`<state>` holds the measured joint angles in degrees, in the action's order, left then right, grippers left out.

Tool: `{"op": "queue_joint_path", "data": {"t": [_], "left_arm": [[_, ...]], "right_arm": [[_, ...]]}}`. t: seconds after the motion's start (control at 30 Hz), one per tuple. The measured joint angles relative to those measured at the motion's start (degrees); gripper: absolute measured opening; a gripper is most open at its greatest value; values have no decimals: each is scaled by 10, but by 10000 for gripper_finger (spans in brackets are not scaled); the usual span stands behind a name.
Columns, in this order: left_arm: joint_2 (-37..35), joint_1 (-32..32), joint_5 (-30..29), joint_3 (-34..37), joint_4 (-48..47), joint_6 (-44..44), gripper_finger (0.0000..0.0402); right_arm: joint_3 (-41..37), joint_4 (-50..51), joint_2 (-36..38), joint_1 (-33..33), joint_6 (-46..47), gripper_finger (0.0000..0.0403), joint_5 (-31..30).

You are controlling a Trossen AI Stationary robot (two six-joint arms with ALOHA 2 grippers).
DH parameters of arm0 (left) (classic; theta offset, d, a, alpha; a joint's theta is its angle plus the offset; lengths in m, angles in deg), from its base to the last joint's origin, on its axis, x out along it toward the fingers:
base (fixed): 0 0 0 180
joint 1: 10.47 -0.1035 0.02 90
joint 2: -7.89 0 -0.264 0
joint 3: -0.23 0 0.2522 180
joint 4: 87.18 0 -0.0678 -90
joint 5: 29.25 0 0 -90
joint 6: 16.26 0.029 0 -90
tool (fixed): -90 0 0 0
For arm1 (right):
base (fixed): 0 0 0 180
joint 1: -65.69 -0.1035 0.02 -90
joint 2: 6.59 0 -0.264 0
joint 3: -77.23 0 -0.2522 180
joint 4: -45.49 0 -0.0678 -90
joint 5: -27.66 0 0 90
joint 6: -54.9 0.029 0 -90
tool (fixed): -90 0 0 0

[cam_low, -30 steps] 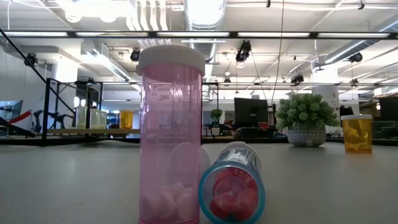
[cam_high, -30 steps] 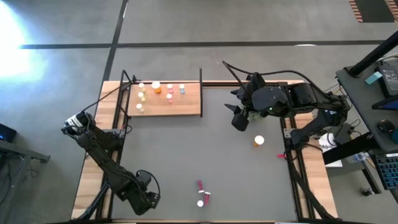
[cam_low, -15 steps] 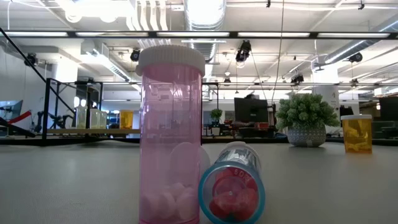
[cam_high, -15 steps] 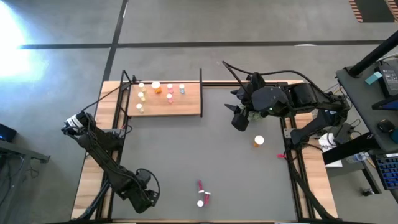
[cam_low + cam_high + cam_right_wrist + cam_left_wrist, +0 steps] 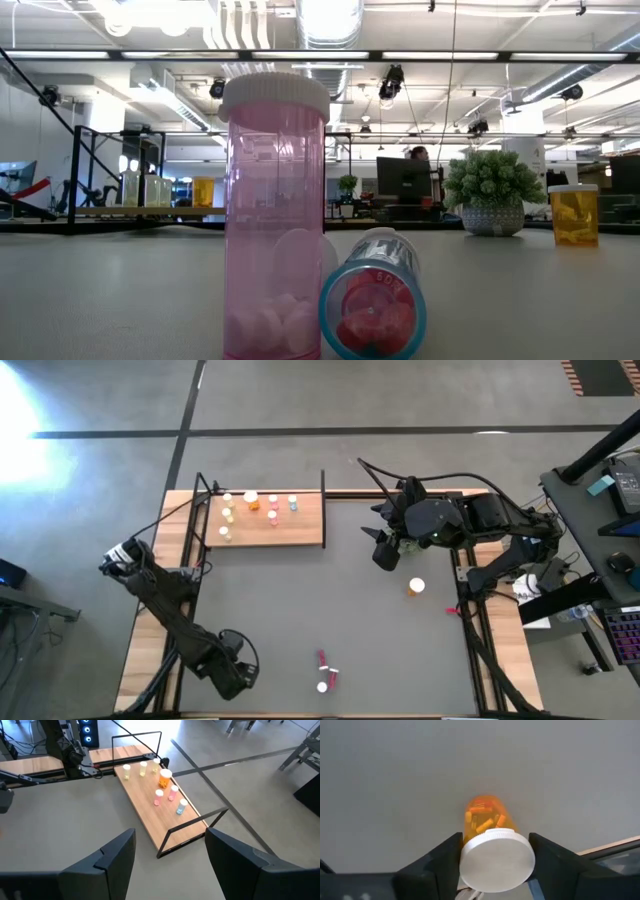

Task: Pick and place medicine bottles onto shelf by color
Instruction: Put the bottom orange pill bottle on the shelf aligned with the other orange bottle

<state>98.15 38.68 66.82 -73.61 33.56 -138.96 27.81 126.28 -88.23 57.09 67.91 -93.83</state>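
We start at the left gripper (image 5: pixel 495 855), low at the near-left corner of the grey mat (image 5: pixel 330 610). Its two dark fingers (image 5: pixel 442 857) stand on either side of an orange bottle (image 5: pixel 490 845) with a white cap; whether they actually press on it we cannot tell, since the cap hides the contact. From above, the arm covers this bottle completely.

Further out, near the mat's near edge, a pink bottle (image 5: pixel 275 215) stands upright with a second one (image 5: pixel 373 295) lying just beside it, base end toward the low camera.

The right gripper (image 5: pixel 170 857) hovers at the far right of the mat, fingers spread wide and holding nothing. Just near of it stands another orange bottle (image 5: pixel 416 587), beside a green plant (image 5: pixel 492 190) that the arm hides from above.

The shelf (image 5: pixel 300 530) lies at the far left, carrying several bottles (image 5: pixel 165 777); their colours are hard to sort.

A person (image 5: pixel 418 156) shows partly behind a monitor.
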Motion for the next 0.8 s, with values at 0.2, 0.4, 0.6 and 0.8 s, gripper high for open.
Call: {"op": "queue_joint_path", "data": {"t": [0.2,0.4,0.6,0.8], "left_arm": [[-3,-67,0,-4,0,44,196],[-4,-174,-1,-19,-23,169,197],[-4,-279,-1,-81,-152,342,197],[-5,-391,-30,-117,-245,533,198]], "right_arm": [[0,0,0,0,0,228,0],[0,0,0,0,0,228,0],[0,0,0,0,0,228,0],[0,0,0,0,0,228,0]]}}
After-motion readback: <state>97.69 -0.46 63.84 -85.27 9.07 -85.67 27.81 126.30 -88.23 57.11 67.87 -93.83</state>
